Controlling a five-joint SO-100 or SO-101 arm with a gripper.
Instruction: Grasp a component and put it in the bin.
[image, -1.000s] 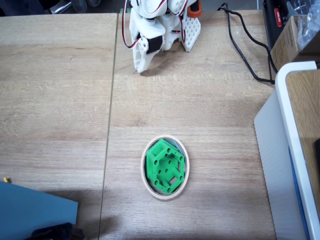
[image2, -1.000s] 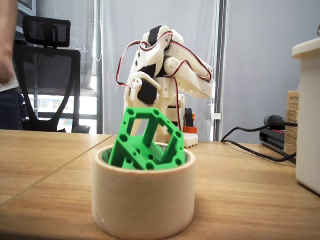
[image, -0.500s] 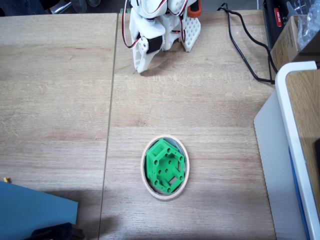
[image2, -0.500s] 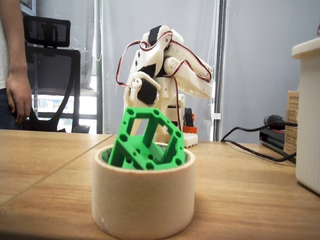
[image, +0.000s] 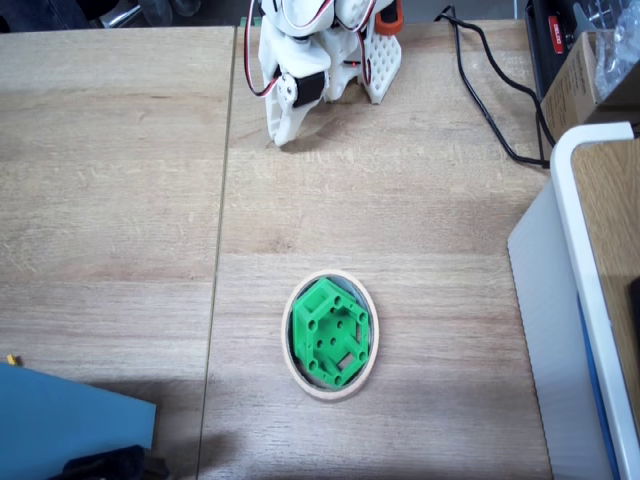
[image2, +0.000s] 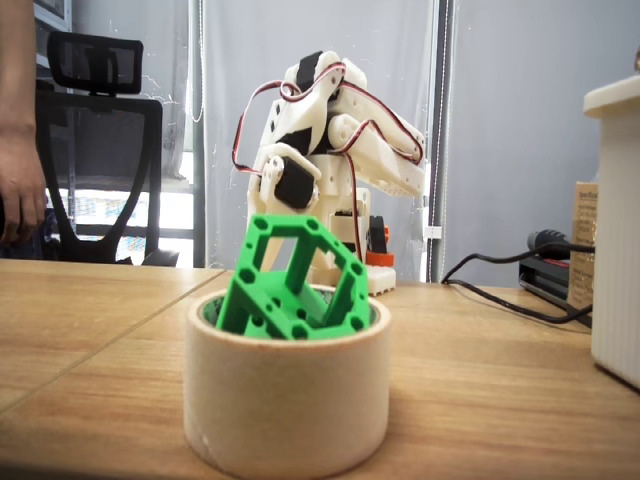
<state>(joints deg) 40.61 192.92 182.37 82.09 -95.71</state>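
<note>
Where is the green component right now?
The green component sits tilted inside the beige ring bin, low and centre in the top-down fixed view, well away from the folded arm.

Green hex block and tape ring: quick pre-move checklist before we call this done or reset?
1. Bright green hexagonal plastic block inside the beige oval tape ring: ok.
2. Block seated flat: not ok; in a fixed view it leans tilted, its top above the ring's rim.
3. Ring upright on the wooden table: ok.
4. White arm folded back at the table's far edge, away from the ring: ok.
5. Gripper open or shut: cannot tell.
6. Person's hand beyond the table's far left edge: ok, but watch.
</note>
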